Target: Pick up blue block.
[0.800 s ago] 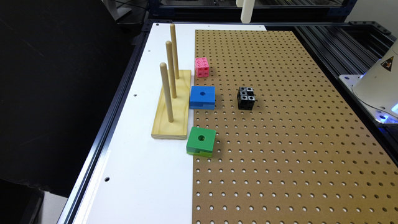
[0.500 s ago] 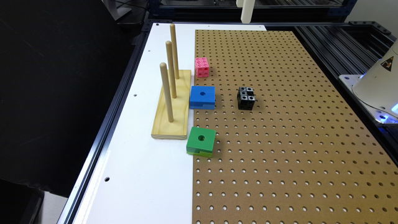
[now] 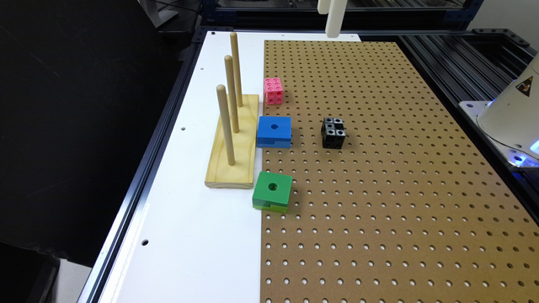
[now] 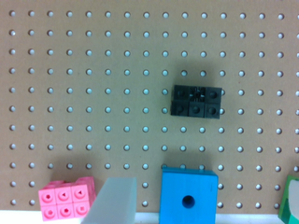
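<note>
High above the bench (image 3: pixel 202 235), my tool (image 3: pixel 332 19), spread unclear, hasn't started; next I descend onto the blue block (image 3: pixel 274 131).

A white surface (image 3: pixel 202 235) carries a brown pegboard (image 3: pixel 400 202) holding a blue block (image 3: pixel 274 131), a green block (image 3: pixel 272 192), a pink studded cube (image 3: pixel 273 90) and a black cube (image 3: pixel 333 132), with a wooden peg stand (image 3: pixel 234 145) beside the blocks.
</note>
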